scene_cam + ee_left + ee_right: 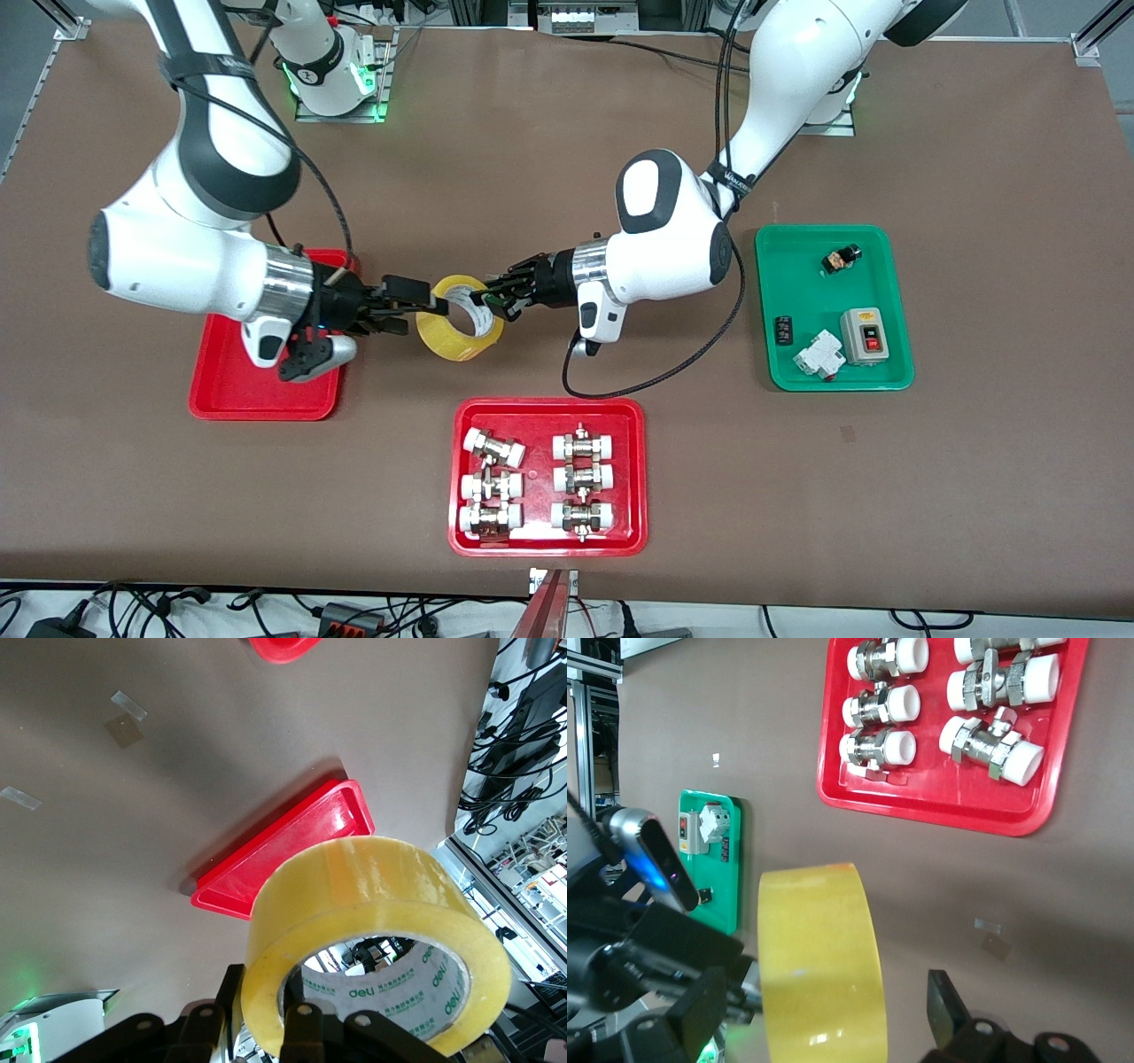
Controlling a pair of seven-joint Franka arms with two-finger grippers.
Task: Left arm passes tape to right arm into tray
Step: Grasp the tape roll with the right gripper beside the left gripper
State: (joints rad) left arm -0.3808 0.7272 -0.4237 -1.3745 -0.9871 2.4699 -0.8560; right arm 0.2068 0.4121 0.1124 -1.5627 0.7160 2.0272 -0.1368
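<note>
- Front view, from the right arm's end of the tabletop (532, 133) across: the right arm (177, 248) reaches in from the upper corner of the frame. Its wrist is above the plain red tray (221, 390), which lies at mid-height of the frame.
- The right gripper (423, 307) is at the tape (456, 341). Its fingers are spread wide, one on each side of the roll's yellow band. In the right wrist view one finger (948, 1005) stands clearly apart from the tape (819, 966).
- The tape is in the middle of the frame, held tilted over bare tabletop just beside the tray. It is not in the tray.
- The left gripper (490, 297) has its fingers closed on the roll's wall at the whitish core. In the left wrist view the tape (354, 895) fills the lower frame with the tray (292, 842) above it.
- The left arm (673, 230) comes down from the top of the frame.
- A red tray (540, 416) holding six metal fittings (492, 447) sits at the lower centre of the frame.
- A green tray (797, 266) with small electrical parts lies toward the left arm's end.
</note>
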